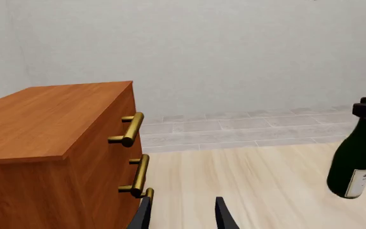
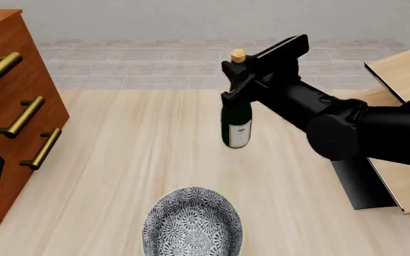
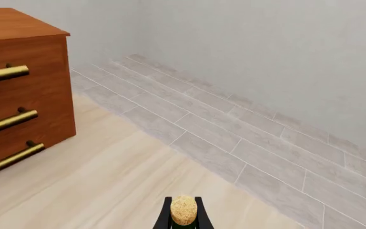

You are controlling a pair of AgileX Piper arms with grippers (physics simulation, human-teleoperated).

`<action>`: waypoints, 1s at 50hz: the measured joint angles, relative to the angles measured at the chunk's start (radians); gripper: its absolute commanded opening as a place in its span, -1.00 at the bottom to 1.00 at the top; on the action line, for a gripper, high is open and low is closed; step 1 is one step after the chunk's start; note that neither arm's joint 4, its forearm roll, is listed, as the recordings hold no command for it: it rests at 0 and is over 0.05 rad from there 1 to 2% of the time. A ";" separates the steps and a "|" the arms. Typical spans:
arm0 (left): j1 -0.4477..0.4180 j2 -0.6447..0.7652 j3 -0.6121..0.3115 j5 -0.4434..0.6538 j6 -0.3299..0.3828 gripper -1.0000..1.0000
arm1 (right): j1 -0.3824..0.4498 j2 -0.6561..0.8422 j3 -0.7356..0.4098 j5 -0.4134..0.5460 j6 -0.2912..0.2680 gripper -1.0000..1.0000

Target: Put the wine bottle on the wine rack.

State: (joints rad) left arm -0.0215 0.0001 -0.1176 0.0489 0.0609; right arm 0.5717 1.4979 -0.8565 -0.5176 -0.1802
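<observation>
Gripping wine bottle [image 2: 236, 120] at neck with right gripper [image 2: 235, 80], jaws closed below cork. Handling as smooth, bottom-heavy, fragile glass; likely swinging. Left gripper [image 1: 181, 212] idling open, near-left.

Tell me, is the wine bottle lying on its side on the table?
No, the wine bottle stands upright, with the right gripper closed around its neck just under the cork.

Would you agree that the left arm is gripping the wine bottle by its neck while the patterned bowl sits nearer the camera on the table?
Not quite: it is the right end effector that grips the wine bottle by its neck, as the front view shows. The left end effector is near the drawer cabinet, holding nothing. The patterned bowl does sit nearer the camera on the table.
</observation>
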 measured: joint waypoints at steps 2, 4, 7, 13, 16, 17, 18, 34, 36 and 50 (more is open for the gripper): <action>0.001 0.000 0.002 -0.003 -0.001 1.00 | -0.002 -0.020 -0.002 0.011 0.009 -1.00; 0.002 0.000 0.002 -0.004 -0.002 1.00 | -0.004 -0.038 -0.004 0.023 0.018 -1.00; 0.003 0.000 0.003 -0.006 -0.003 1.00 | -0.007 -0.063 -0.008 0.039 0.029 -1.00; 0.006 0.000 -0.003 -0.004 -0.005 1.00 | -0.016 -0.100 -0.020 0.075 0.043 -1.00; 0.008 0.000 -0.009 0.000 -0.007 1.00 | -0.021 -0.117 -0.030 0.098 0.050 -1.00; 0.008 0.000 -0.010 0.001 -0.007 1.00 | -0.022 -0.122 -0.034 0.105 0.052 -1.00; 0.009 0.000 -0.011 0.001 -0.008 1.00 | -0.023 -0.129 -0.038 0.114 0.054 -1.00; 0.015 0.000 -0.020 -0.002 -0.020 1.00 | -0.038 -0.219 -0.111 0.253 0.083 -1.00; 0.015 0.000 -0.022 -0.002 -0.021 1.00 | -0.048 -0.228 -0.124 0.273 0.086 -1.00; 0.016 0.000 -0.032 -0.004 -0.032 1.00 | -0.156 -0.318 -0.210 0.422 0.110 -1.00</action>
State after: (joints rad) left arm -0.0057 0.0001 -0.1498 0.0447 0.0284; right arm 0.4156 1.1802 -1.0668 -0.0953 -0.0706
